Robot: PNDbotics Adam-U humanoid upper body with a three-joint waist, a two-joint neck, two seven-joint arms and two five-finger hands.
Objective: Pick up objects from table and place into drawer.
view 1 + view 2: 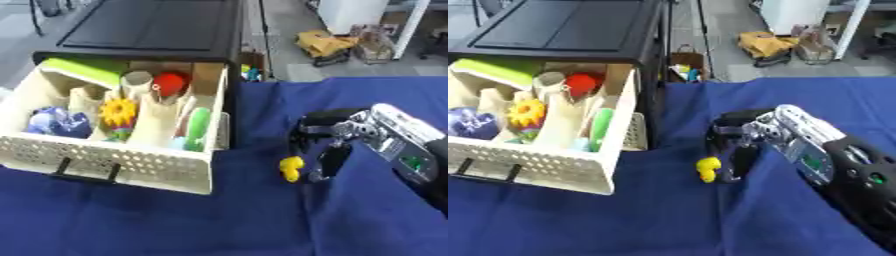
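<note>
One open drawer [131, 162] is seen, holding one red ball [171, 82], one yellow gear-shaped toy [118, 112] and one green stick [198, 129]. One small yellow object [291, 167] is counted on the surface [219, 220].

Grey floor [289, 30], cluttered far corner [350, 42]

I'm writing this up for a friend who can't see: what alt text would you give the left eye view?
A black and silver robot hand reaches down from the right onto a blue cloth, its fingers beside a small yellow toy. To the left stands an open white drawer already holding colourful items, including a red ball and a yellow gear-shaped piece.
</note>
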